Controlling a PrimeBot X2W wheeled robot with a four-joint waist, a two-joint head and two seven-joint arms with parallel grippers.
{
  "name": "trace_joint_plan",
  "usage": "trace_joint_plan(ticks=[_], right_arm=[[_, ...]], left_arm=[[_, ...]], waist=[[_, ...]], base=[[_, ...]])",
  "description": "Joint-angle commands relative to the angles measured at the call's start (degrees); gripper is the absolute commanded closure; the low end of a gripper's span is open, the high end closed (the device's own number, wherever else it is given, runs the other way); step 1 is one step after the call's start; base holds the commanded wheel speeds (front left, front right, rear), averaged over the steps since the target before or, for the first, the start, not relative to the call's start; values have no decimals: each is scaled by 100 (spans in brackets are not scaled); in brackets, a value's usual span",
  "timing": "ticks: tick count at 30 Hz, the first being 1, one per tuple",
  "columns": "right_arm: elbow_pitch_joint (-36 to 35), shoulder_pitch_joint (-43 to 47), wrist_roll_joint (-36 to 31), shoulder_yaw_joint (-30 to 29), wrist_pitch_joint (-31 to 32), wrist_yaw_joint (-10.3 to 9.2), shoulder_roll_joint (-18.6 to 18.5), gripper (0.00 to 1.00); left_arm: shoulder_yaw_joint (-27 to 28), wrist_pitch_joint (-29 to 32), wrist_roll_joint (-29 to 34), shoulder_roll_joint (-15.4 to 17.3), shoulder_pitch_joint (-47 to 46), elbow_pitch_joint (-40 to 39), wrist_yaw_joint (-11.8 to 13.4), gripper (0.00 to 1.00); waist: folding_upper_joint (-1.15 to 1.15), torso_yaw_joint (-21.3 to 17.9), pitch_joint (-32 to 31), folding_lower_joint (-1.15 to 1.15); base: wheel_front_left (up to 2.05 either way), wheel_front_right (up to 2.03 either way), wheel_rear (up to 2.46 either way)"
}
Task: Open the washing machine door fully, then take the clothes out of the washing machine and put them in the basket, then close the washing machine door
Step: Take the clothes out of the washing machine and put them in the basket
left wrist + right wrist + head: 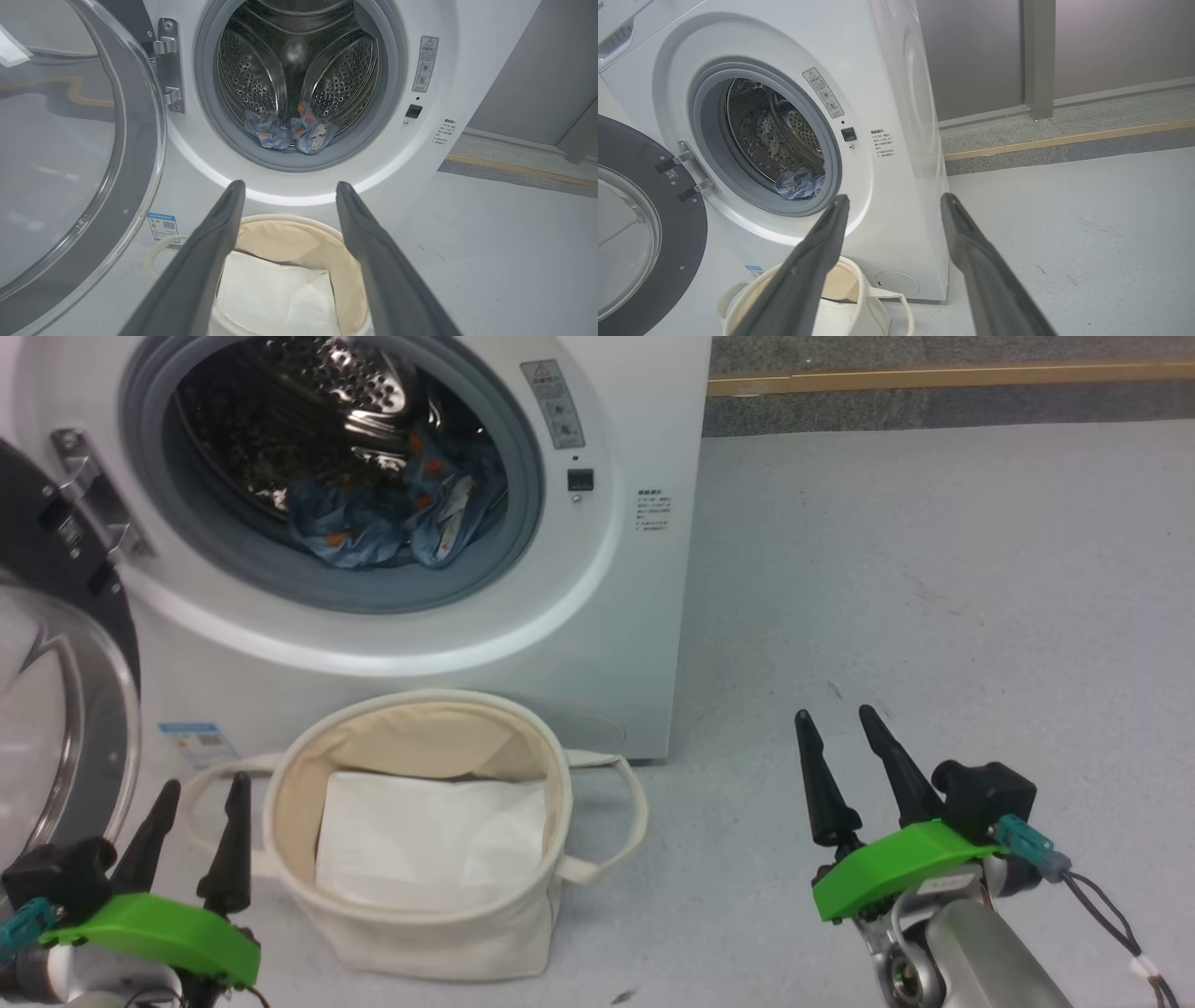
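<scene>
Find the clothes (392,513) crumpled low at the front of the drum (364,383) inside the washing machine (635,616), resting just behind the grey gasket (523,476); judge them soft, light and limp, likely to sag and trail once lifted, neither fragile nor slippery; expect snagging on the gasket lip if dragged low; take hold at the tallest bunched fold near the middle of the heap, pinching through several layers to bring the whole heap along; lift up and out before carrying over to the basket (560,775), standing on the floor (934,569) directly below the opening, close against the machine's front, with 1 plain white folded sheet (429,840) in its bottom; count the washing machine door (56,709) as swung wide open to the left.

Note the left gripper (205,782) spread to full width and holding nothing, low and just left of the basket; note the right gripper (836,712) likewise wide apart and empty, over bare floor well to the right of the basket.

As for writing: make out 1 warning sticker (558,401) with a triangle sign at the upper right of the opening, 1 block of small print (656,511) further right, and 1 blue label (196,742) with a square code low on the front; read none of it, all too small; catch only a cut-off scrap of lettering at the top left edge of the right wrist view, no brand legible.
</scene>
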Motion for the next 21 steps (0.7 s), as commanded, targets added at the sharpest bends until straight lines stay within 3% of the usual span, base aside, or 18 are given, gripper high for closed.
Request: trace_joint_plan(ticks=[1, 13, 21], right_arm=[[-152, -234, -5, 118, -70, 0, 72, 0], [-157, -259, -36, 131, -70, 0, 75, 0], [-164, -274, -31, 172, -70, 0, 76, 0]], left_arm=[[202, 13, -48, 230, -369, -214, -25, 0], [223, -1, -112, 220, -443, -164, 76, 0], [217, -127, -117, 115, -495, -40, 198, 0]], waist=[[0, 3, 8, 0], [0, 36, 50, 0], [0, 60, 67, 0]], base=[[222, -132, -90], [232, -147, -85], [98, -90, -8]])
